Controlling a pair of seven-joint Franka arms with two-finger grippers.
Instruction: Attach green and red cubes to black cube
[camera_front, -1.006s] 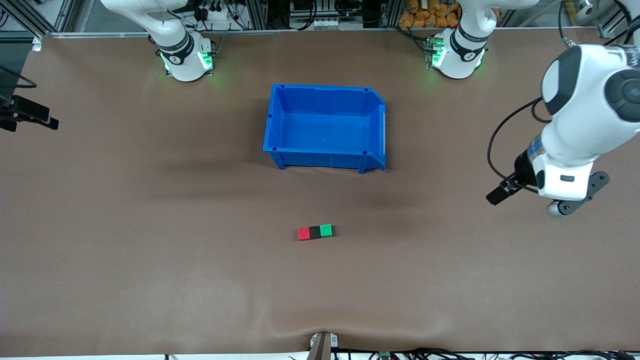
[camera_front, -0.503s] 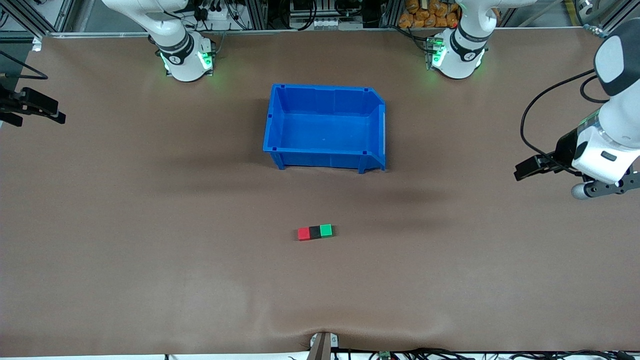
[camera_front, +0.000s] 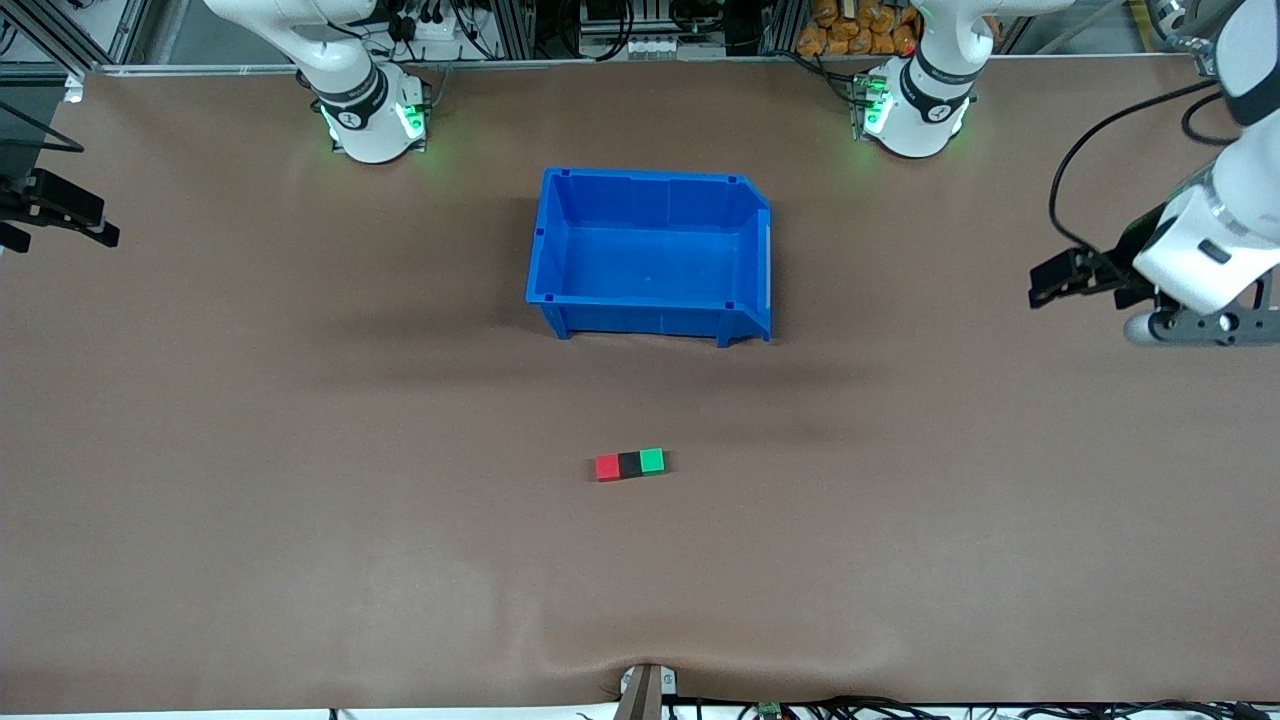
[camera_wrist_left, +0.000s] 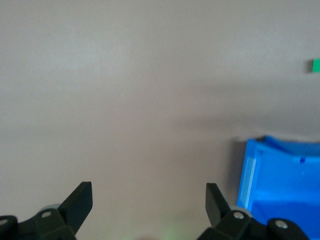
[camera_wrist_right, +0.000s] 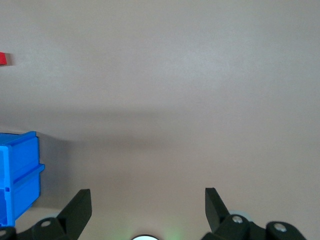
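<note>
Both empty — left pincer (camera_wrist_left: 146, 200) spread wide, right pincer (camera_wrist_right: 148, 206) likewise.

Open blue plastic bin (camera_front: 650, 260) mid-table on brown tabletop (camera_front: 300, 450), toward the bases; nothing visible inside.
</note>
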